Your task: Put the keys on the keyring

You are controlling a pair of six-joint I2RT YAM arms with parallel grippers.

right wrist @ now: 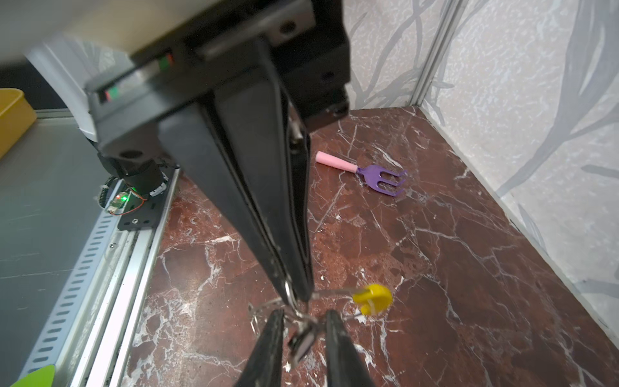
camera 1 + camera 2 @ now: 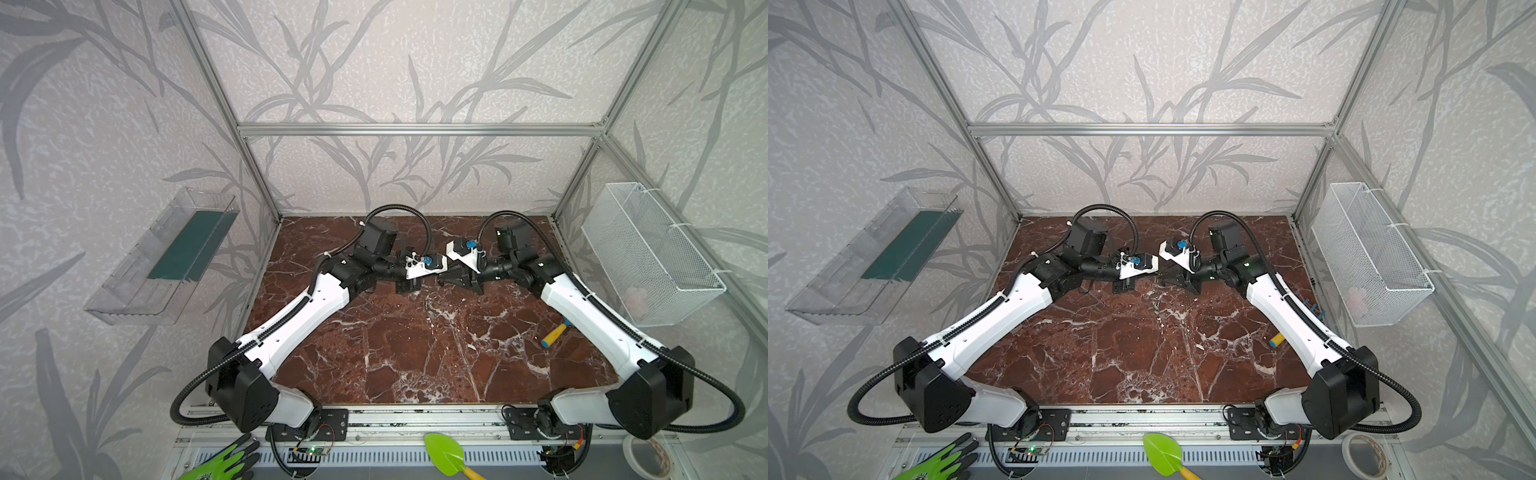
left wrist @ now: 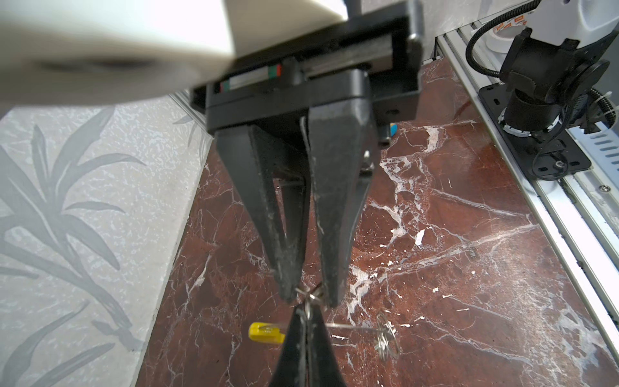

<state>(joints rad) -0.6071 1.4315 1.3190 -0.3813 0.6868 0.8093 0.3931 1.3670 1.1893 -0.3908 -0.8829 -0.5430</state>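
My left gripper [image 3: 311, 298] is shut on the keys [image 1: 301, 335], a small silvery bunch pinched between its tips just above the marble. The keyring [image 3: 351, 326] is a thin grey wire hoop with a yellow sleeve [image 3: 266, 333] and a coiled part [image 3: 385, 338]. My right gripper [image 1: 296, 295] meets the left one tip to tip, its fingers shut on the hoop's wire beside the yellow sleeve [image 1: 373, 298]. In both top views the two grippers touch near the back middle of the table, and the keys and hoop are hidden under them.
A purple toy rake with a pink handle [image 1: 361, 169] lies near the back left corner. A yellow-handled tool [image 2: 555, 334] lies by the right arm. A wire basket [image 2: 648, 253] hangs on the right wall, a clear tray [image 2: 166, 257] on the left. A green trowel [image 2: 446, 453] lies on the front rail.
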